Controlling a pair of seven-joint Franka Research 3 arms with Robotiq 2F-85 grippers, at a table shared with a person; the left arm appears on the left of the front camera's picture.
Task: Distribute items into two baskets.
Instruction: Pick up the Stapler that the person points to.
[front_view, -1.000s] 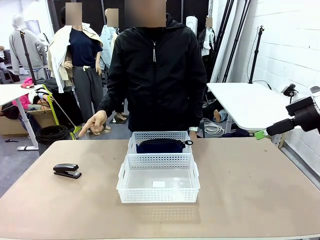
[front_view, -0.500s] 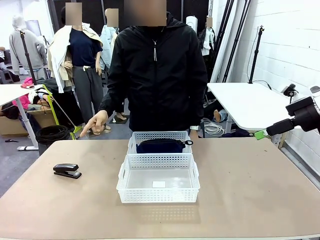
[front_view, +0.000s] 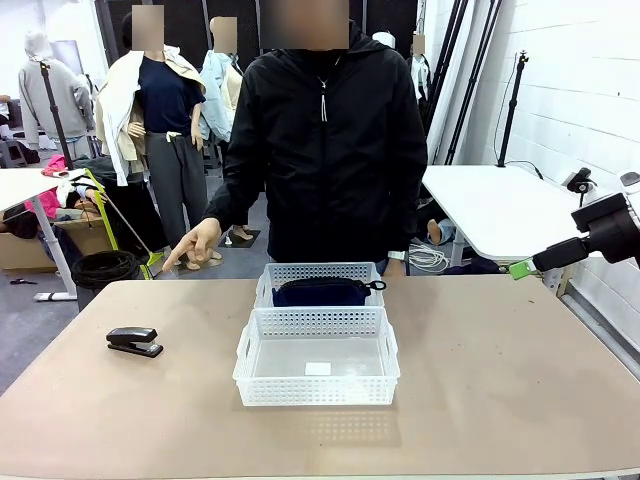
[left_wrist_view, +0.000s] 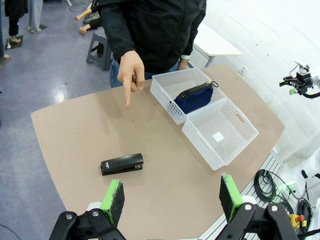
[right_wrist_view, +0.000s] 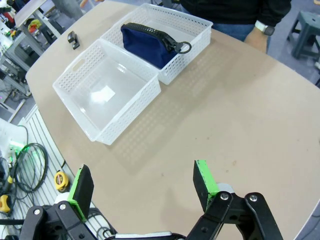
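The dark navy zip pouch (front_view: 322, 291) (left_wrist_view: 195, 97) (right_wrist_view: 150, 44) lies in the far basket (front_view: 318, 270) (left_wrist_view: 165, 95) (right_wrist_view: 187, 62). The near basket (front_view: 316, 388) (left_wrist_view: 205, 147) (right_wrist_view: 125, 117) touches it and holds only its white label. The black stapler (front_view: 134, 341) (left_wrist_view: 121, 163) (right_wrist_view: 73, 39) lies on the table at the left. A person's hand (front_view: 190, 245) (left_wrist_view: 131, 70) points down over the far left of the table. My left gripper (left_wrist_view: 171, 197) hovers open high above the stapler's side. My right gripper (right_wrist_view: 143, 185) (front_view: 522, 268) hangs open high off the table's right edge.
The person stands at the far edge behind the baskets, the other wrist with a watch (right_wrist_view: 262, 27) beside the far basket. A white table (front_view: 500, 205) stands at the back right. Cables (right_wrist_view: 25, 160) lie on the ribbed metal base at the table's near edge.
The person has straightened and shifted slightly to the right; the pointing hand stays about where it was. Neither arm nor any item has moved.
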